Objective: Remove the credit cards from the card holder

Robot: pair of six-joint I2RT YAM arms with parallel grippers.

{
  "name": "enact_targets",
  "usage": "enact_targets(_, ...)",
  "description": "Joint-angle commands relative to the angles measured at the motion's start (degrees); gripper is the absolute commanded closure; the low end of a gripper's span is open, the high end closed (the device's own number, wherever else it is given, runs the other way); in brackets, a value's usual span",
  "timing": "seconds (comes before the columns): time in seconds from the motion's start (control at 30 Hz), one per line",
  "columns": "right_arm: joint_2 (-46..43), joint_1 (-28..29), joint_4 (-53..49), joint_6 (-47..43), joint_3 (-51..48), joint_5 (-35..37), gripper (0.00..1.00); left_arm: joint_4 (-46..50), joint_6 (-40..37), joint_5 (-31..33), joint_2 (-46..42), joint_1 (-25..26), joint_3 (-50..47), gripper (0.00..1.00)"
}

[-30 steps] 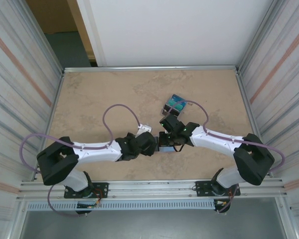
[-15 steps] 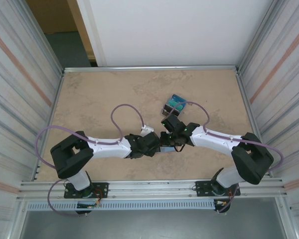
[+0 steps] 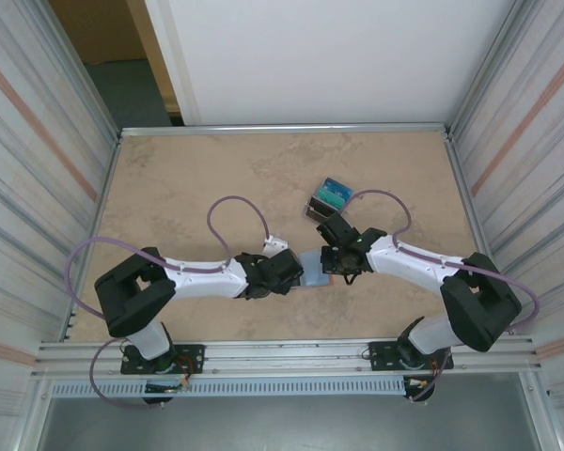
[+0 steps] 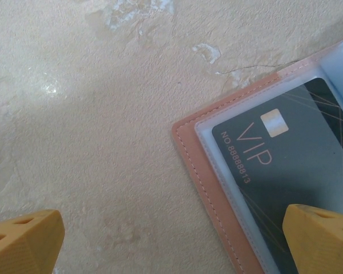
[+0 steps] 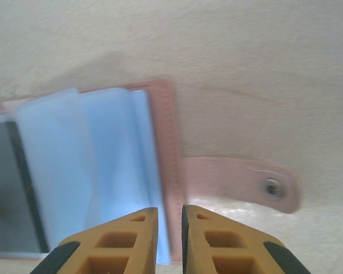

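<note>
Since 0.5 s ago the right gripper (image 3: 336, 265) has drawn away from the left gripper (image 3: 284, 273), baring the card holder (image 3: 312, 273), open on the table (image 3: 188, 178) between the 2. Left fingers (image 4: 24, 240) are spread wide, 1 over a dark VIP card (image 4: 274, 165) in its clear sleeve. Right fingers (image 5: 117, 242) sit nearly closed above the holder's pink edge, its snap tab (image 5: 246, 184) unfastened beside them. Farther back stands a clear box (image 3: 327, 197).
</note>
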State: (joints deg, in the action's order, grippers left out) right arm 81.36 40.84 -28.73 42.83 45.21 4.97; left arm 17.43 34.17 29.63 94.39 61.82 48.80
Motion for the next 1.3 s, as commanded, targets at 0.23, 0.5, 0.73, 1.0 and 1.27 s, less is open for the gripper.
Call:
enact_targets(0.23,-5.99,-0.16,-3.61,-2.85,2.93,-0.62,0.86,-0.63,2.63,-0.76,-7.25,-1.46,-2.55,0.01)
enact_targets(0.5,-4.11,-0.09,6.67,-1.37,2.56,-14.61,0.88,-2.83,3.48,-3.12,-7.65,-3.73,-4.93,0.01)
enact_targets(0.73,2.89,0.13,8.43,-0.87,3.79,-18.59,0.89,-3.04,2.56,-3.83,-5.3,-4.17,-3.98,0.01)
enact_targets(1.0,6.01,-0.48,8.76,-0.97,2.35,-18.69,0.9,-1.63,1.87,-3.52,-2.89,-4.23,-2.6,0.01)
enact_targets(1.27,4.68,-1.99,8.47,-0.74,-0.67,-17.56,0.91,-0.41,1.92,-3.27,-2.37,-4.33,-2.36,0.01)
